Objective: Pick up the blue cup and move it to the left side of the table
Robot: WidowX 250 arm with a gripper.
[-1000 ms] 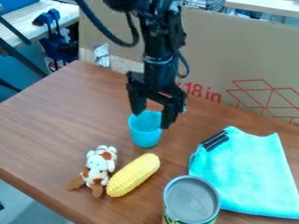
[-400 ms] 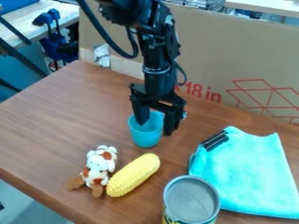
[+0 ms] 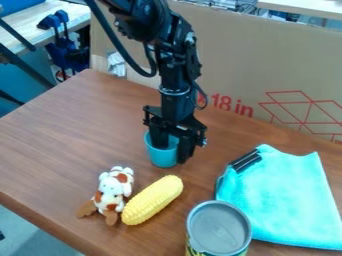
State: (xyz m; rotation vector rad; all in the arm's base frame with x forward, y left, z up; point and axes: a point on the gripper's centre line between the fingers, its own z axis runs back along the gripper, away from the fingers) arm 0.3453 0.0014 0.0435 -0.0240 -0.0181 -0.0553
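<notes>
The black gripper (image 3: pixel 173 149) hangs down at the blue cup (image 3: pixel 161 158), near the middle of the table. One finger is down inside the cup and the other is outside its right wall, with a gap still between them. The cup stands upright. In front of it lies a yellow corn cob (image 3: pixel 152 200), slanting, with a brown-and-white plush toy (image 3: pixel 113 192) close to its left. To the right, a turquoise cloth (image 3: pixel 284 197) is spread out, with a black clip-like piece (image 3: pixel 245 161) at its upper left corner.
A can (image 3: pixel 219 227) with a grey top stands at the front, between the corn and the cloth. Behind the arm, a cardboard panel (image 3: pixel 267 65) rises along the back edge of the wooden table (image 3: pixel 60 135).
The gripper has moved down and slightly left, one finger going into the cup, and its fingers have drawn somewhat closer together. The cup has shifted slightly left.
</notes>
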